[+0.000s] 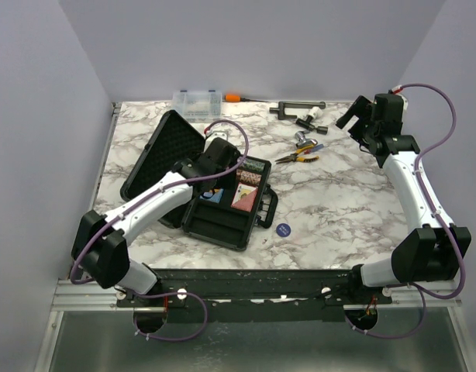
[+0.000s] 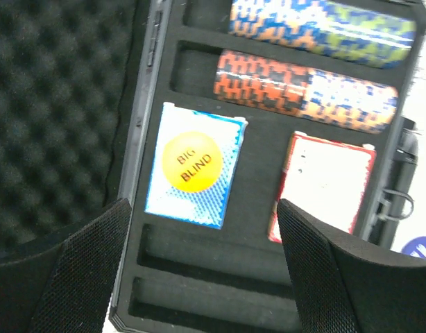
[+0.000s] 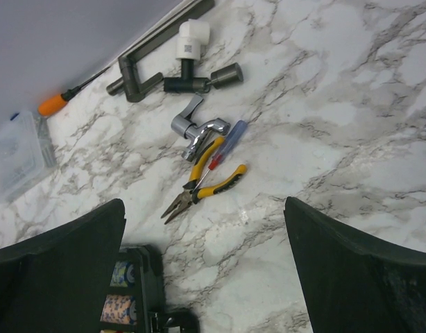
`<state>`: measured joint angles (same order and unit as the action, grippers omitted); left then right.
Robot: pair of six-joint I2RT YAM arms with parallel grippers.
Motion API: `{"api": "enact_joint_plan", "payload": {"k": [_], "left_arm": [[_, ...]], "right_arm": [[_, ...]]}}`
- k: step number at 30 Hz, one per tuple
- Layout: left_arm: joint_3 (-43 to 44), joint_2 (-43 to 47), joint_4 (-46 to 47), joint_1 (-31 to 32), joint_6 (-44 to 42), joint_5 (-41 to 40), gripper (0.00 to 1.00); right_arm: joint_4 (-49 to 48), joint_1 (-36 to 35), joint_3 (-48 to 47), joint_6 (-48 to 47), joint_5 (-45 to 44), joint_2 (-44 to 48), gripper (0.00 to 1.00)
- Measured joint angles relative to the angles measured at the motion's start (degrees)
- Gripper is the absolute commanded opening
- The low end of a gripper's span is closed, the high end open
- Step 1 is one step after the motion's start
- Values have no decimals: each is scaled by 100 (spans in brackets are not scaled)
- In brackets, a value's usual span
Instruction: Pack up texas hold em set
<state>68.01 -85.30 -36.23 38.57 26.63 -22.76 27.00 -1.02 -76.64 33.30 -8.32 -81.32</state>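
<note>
Top external: the case lies open on the worktop, left of centre, with its foam-lined lid tilted back to the left. The left arm reaches over the tray. The right arm is raised at the far right, well apart from the case. A blue disc lies on the worktop just beside the case's right edge. Pliers and an organiser box sit farther back.

Left wrist: the left fingers are spread and released above the tray, with nothing between them. The blue deck carries an orange disc marked BIG BLIND. The red deck sits in the neighbouring compartment. Two chip rolls fill the slots beyond.

Right wrist: the right fingers are spread and released, gripping nothing, above the worktop near the pliers. A corner of the case shows at lower left.
</note>
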Motion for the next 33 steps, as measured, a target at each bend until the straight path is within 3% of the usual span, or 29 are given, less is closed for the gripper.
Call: {"api": "enact_joint_plan", "payload": {"k": [6, 13, 25, 33], "left_arm": [[0, 431, 46, 457, -140, 94, 85], [0, 404, 184, 918, -234, 407, 85], [463, -636, 490, 1410, -243, 931, 84], [754, -1040, 654, 1589, -197, 1169, 84]], "right_arm": [[-256, 0, 125, 286, 828, 74, 100], [39, 0, -483, 1469, 1320, 164, 100], [-702, 0, -549, 3880, 3930, 1154, 100], [-101, 0, -1014, 4435, 4542, 1202, 100]]}}
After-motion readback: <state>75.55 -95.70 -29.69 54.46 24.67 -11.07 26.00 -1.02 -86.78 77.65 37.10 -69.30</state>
